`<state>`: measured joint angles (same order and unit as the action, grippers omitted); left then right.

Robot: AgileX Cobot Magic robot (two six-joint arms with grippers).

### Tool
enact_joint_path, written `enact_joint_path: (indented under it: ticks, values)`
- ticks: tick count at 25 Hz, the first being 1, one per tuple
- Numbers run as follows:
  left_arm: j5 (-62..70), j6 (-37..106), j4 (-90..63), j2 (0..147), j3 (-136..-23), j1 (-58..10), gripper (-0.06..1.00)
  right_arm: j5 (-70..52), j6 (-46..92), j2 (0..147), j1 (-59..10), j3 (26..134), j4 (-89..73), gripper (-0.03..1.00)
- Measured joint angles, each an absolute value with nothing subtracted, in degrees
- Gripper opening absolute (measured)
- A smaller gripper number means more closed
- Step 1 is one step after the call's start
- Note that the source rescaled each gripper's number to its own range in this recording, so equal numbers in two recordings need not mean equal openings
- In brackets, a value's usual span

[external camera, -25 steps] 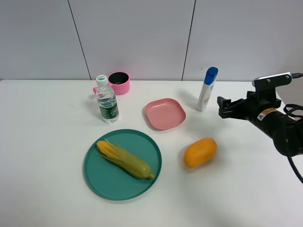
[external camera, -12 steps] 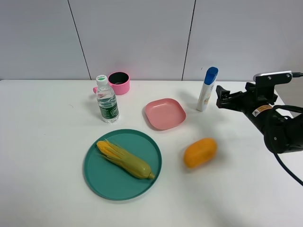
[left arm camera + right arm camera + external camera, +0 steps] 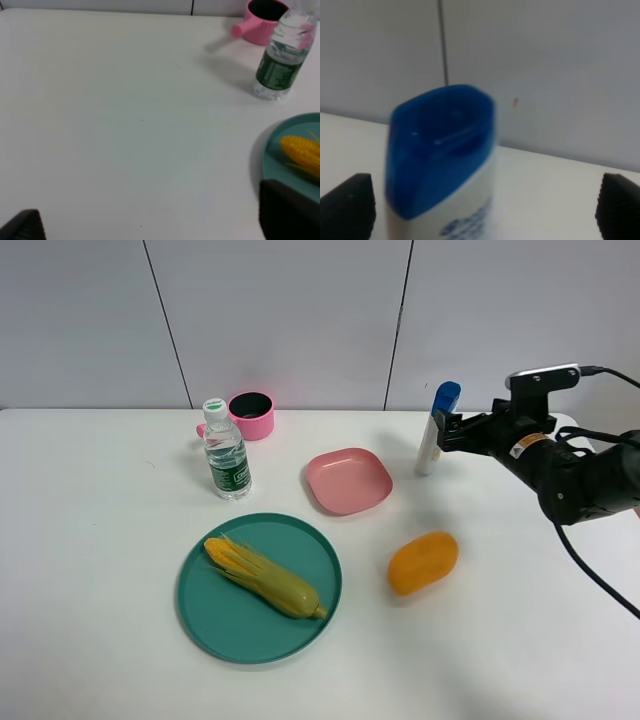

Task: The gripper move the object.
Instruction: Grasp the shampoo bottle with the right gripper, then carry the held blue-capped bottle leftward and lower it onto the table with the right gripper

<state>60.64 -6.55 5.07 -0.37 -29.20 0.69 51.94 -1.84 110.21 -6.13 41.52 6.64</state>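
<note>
The slim white bottle with a blue cap (image 3: 431, 448) stands upright at the back right of the table. My right gripper (image 3: 447, 431) is open and level with the bottle's upper part, just to its right. In the right wrist view the blue cap (image 3: 440, 145) fills the middle, and the gripper (image 3: 482, 210) has one black fingertip (image 3: 347, 207) on either side of it, neither touching. My left gripper (image 3: 155, 222) is open and empty over bare table; it is out of the exterior view.
A clear water bottle (image 3: 226, 452) and a pink cup (image 3: 251, 415) stand at the back left. A pink square plate (image 3: 347, 480) lies left of the white bottle. A teal plate (image 3: 200, 610) holds corn (image 3: 262, 576). An orange fruit (image 3: 423, 562) lies in front.
My right gripper has moved left and toward the back wall, from clear of the white bottle to just beside its top. The bottle and the other things have not moved.
</note>
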Motion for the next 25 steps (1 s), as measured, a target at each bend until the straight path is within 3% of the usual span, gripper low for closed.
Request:
enact_joint_path:
  ticks: [9, 11, 15, 16, 25]
  values:
    - [60.6, -6.6, 5.1, -0.4, -29.2, 0.7, 1.00, 51.6, -1.8, 116.6, -7.9, 47.6, 6.9, 0.94]
    - [60.6, -6.6, 5.1, -0.4, -29.2, 0.7, 1.00, 51.3, -1.8, 116.9, -7.9, 47.6, 6.7, 0.78]
    - [60.6, -6.6, 5.1, -0.4, -29.2, 0.7, 1.00, 50.2, -1.8, 117.4, -8.0, 47.6, 5.9, 0.10]
    - [60.6, -6.6, 5.1, -0.4, -29.2, 0.7, 1.00, 50.0, -1.8, 117.4, -8.0, 47.6, 5.8, 0.03]
    - [60.6, -6.6, 5.1, -0.4, -29.2, 0.7, 1.00, 49.2, 2.0, 116.9, -8.1, 47.6, 5.8, 0.03]
